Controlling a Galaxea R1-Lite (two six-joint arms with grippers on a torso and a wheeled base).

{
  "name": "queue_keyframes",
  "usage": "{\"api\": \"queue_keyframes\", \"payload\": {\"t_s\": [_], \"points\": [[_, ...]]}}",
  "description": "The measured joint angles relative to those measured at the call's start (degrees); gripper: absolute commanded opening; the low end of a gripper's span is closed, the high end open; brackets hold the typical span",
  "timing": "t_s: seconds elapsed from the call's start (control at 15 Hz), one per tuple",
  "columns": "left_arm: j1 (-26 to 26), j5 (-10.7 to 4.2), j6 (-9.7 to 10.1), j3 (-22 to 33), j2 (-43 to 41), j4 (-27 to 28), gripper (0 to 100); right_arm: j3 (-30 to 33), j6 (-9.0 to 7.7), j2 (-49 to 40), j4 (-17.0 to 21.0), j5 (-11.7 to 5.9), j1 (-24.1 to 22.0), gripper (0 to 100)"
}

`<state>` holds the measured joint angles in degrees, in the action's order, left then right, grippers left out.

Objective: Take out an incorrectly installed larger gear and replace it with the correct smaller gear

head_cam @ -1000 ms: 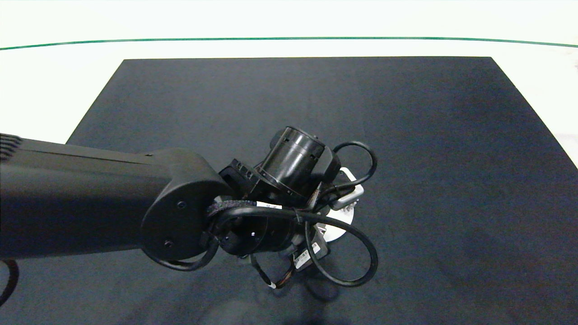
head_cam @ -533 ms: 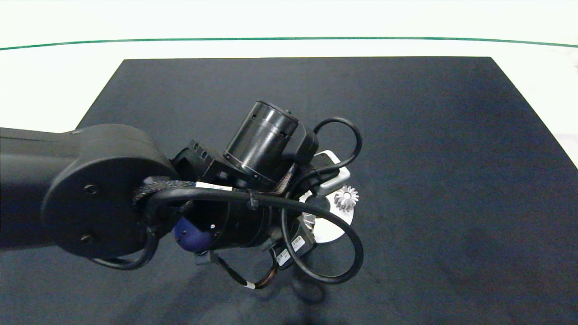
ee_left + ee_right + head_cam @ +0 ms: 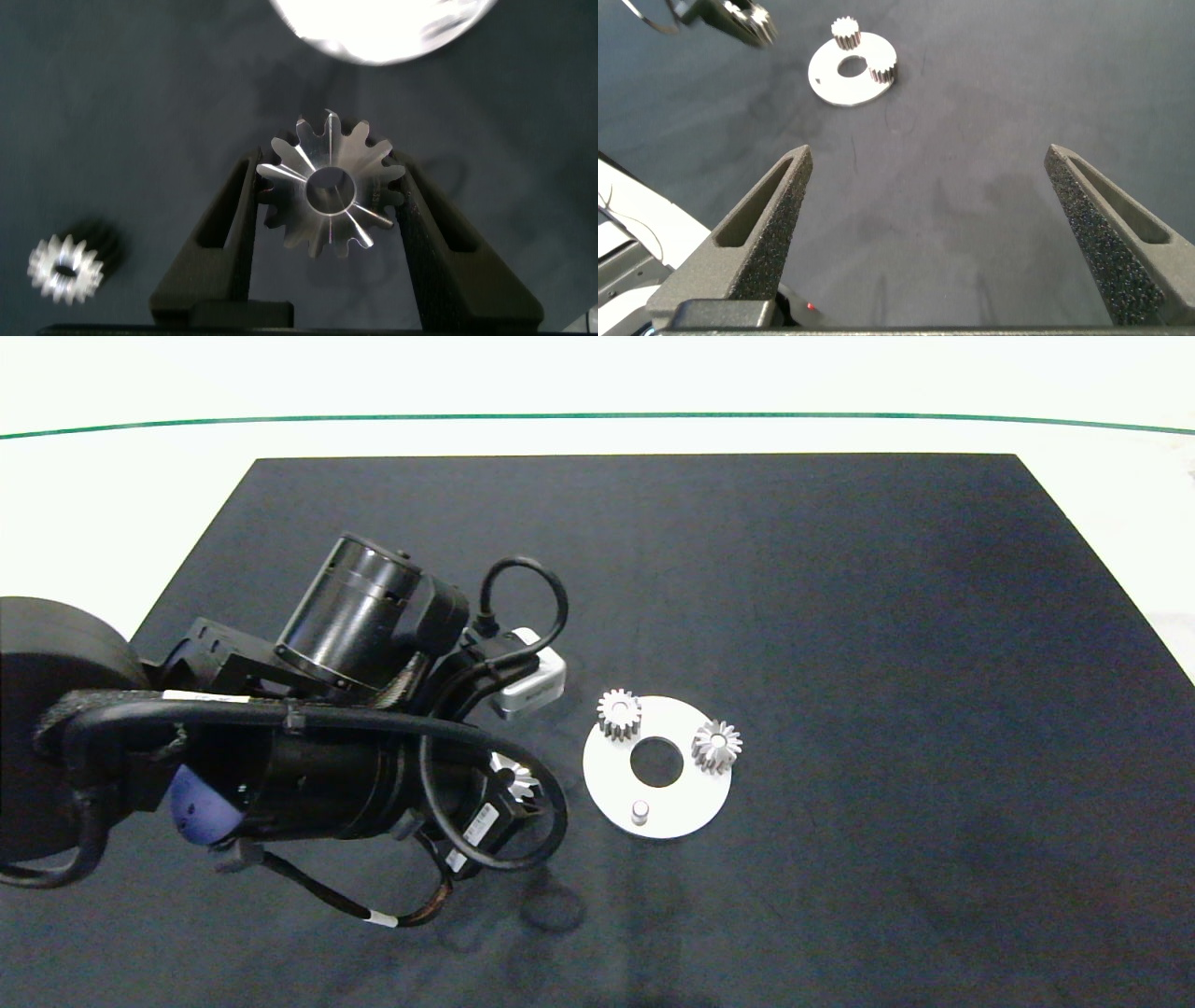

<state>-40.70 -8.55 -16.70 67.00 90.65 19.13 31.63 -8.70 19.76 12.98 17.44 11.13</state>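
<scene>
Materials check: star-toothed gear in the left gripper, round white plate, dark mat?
The silver star-toothed larger gear, clamped in the left gripper: probably bare metal, with bright glints on its tooth faces. The round white plate: smooth and matte, painted metal or plastic, unclear. The dark mat: dull and glare-free, likely fabric or rubber.

The larger gear (image 3: 330,194) is bright polished metal, its long teeth catching glints. The small gears (image 3: 619,713) look duller grey metal with darker sides. The round plate (image 3: 686,793) is smooth, matt white. The mat (image 3: 840,616) is dark, felt-like cloth. The right gripper's fingers (image 3: 766,233) look coarse and grainy.
</scene>
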Motion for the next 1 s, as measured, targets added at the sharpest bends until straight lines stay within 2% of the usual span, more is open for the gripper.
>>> {"api": "queue_keyframes", "payload": {"t_s": [0.07,0.27,0.4,1.0], "points": [[1.6,0.41,0.0,-1.6,-0.8,-1.2,19,0.1,0.0,0.0,0.1,0.0,0.0,100],[5.3,0.78,-0.39,-7.8,-2.5,-10.5,19,0.1,0.0,0.0,0.2,0.0,-0.1,100],[6.9,0.95,-0.52,-12.3,-3.5,-13.9,19,0.1,-0.02,0.1,0.2,-0.02,-0.3,100],[8.2,1.28,-0.68,-21.7,-7.9,-14.6,19,0.2,0.0,0.6,0.2,-0.06,-1.0,100]]}}
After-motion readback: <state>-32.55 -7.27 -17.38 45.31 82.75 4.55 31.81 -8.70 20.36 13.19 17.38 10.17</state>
